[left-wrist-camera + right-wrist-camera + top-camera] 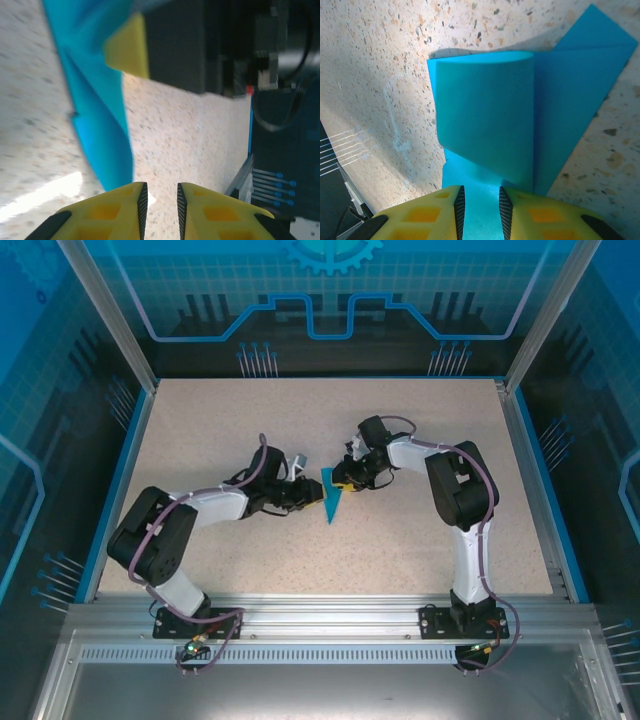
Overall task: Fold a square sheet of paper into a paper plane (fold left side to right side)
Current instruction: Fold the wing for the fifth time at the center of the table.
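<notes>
Speckled tabletop [420, 420]; the paper plane [485, 115] looks light and floppy: pinch its curled flap. Left gripper [160, 189] narrow, empty; right gripper [481, 192] narrow, grip unclear.

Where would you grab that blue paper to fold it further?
Probably the curled-up flap of the paper, at its loose edge, coming in low from the open side. It stands off the table, so a finger could slip under; the rest lies flat.
</notes>
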